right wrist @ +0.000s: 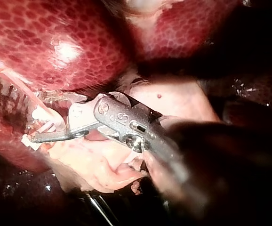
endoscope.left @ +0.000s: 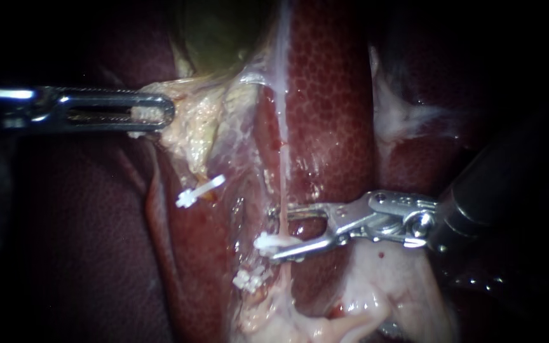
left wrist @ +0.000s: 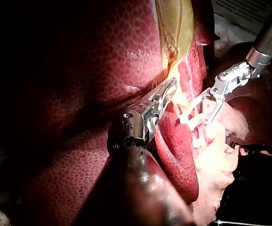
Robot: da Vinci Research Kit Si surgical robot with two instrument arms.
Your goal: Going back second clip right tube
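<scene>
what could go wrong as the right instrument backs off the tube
1. The right instrument is open around the thin right tube, with one side close against a clip on it. Backing out crookedly could snag the clip or drag the tube.
2. The left instrument holds pale tissue stretched. Any added pull might tear the taut tube.

the liver (endoscope.left: 332, 114) is deep red, patterned all over with a fine honeycomb of paler lines. the gallbladder (endoscope.left: 217, 32) is olive green; the fatty tissue (endoscope.left: 192, 124) under it is cream-yellow. the right tube (endoscope.left: 283, 165) is pale pink, whitish higher up. the clip on the tube (endoscope.left: 272, 243), the left clip (endoscope.left: 199, 190) and the lowest clip (endoscope.left: 250, 279) are white. the left instrument (endoscope.left: 157, 114) and right instrument (endoscope.left: 275, 234) are shiny silver, the right one's shaft black.
</scene>
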